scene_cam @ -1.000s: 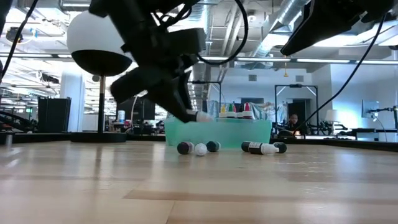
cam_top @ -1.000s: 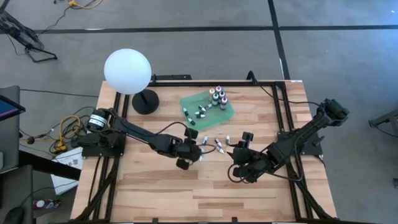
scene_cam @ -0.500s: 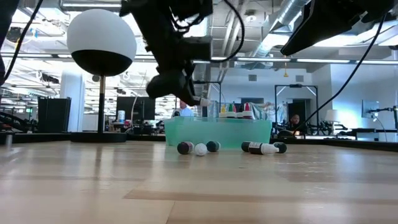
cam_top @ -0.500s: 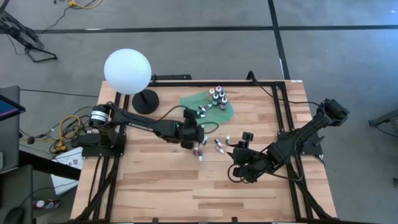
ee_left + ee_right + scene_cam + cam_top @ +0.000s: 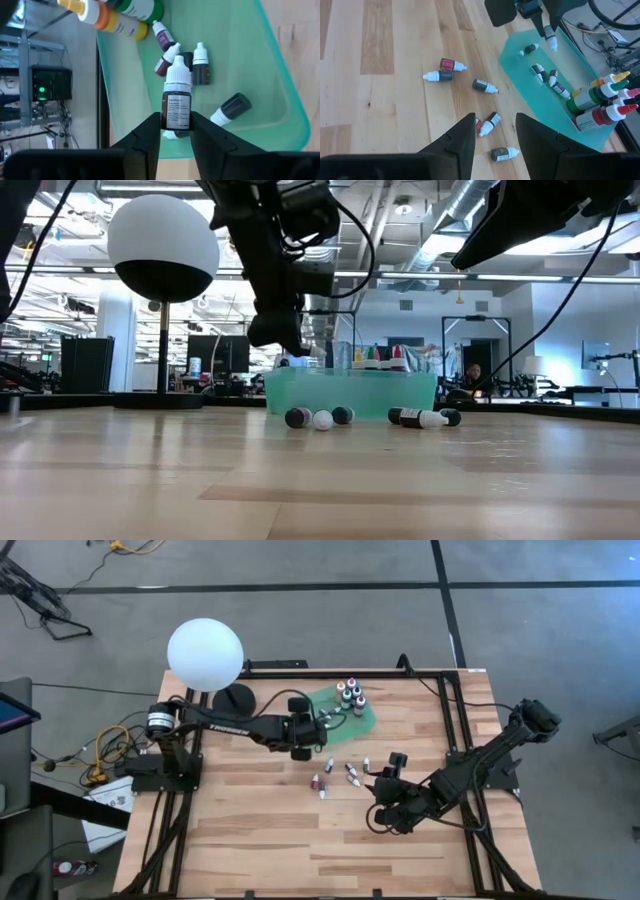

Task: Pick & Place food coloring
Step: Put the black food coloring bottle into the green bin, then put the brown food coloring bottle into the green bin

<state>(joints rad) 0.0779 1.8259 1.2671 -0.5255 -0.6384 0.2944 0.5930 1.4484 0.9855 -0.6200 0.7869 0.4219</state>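
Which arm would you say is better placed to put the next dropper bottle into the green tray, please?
Left: its gripper already holds a dropper bottle above the green tray. The right gripper is open over the table.

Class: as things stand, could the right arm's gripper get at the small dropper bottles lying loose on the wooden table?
Probably yes: the right gripper is open, and nothing stands between it and the loose bottles.

Wooden table and what is carried on it

A green tray, a black lamp base and several small dropper bottles, laid on their sides just beside the tray, are borne directly by it.
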